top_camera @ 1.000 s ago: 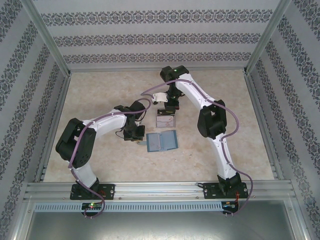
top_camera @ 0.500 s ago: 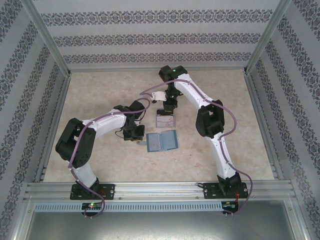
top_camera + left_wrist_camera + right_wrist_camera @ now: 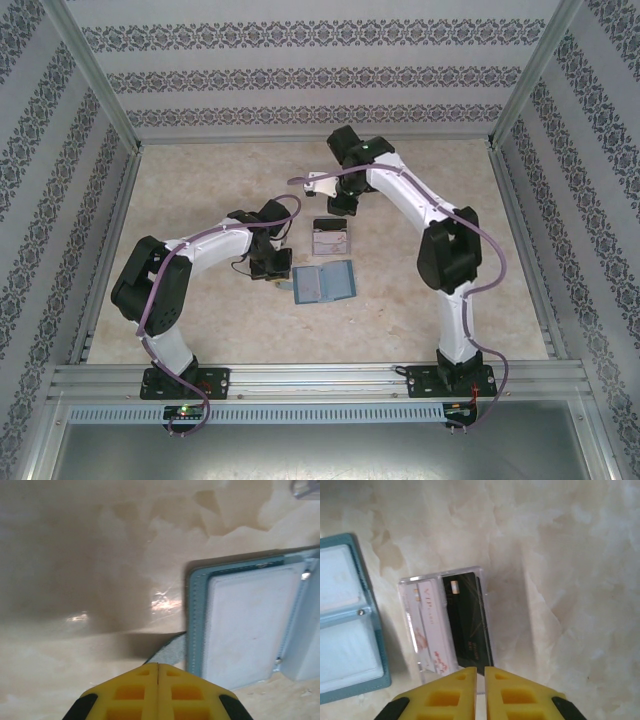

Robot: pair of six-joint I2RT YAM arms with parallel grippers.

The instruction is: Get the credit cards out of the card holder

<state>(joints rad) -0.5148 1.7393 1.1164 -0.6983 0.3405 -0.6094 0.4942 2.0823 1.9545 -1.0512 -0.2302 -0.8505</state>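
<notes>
Pressing shut at the closure tab [image 3: 167, 650], the left gripper [image 3: 158, 667] seems to pin the open teal card holder [image 3: 325, 284], which lies at the middle of the tabletop [image 3: 200, 180]. Just beyond it toward the far edge, the credit cards [image 3: 467, 625] sit in a clear plastic box [image 3: 440, 576]. The right gripper [image 3: 481, 672], clenched and empty, has just risen back from that box, so a card seems newly delivered; whether the pockets [image 3: 245, 625] hold more is unclear.
</notes>
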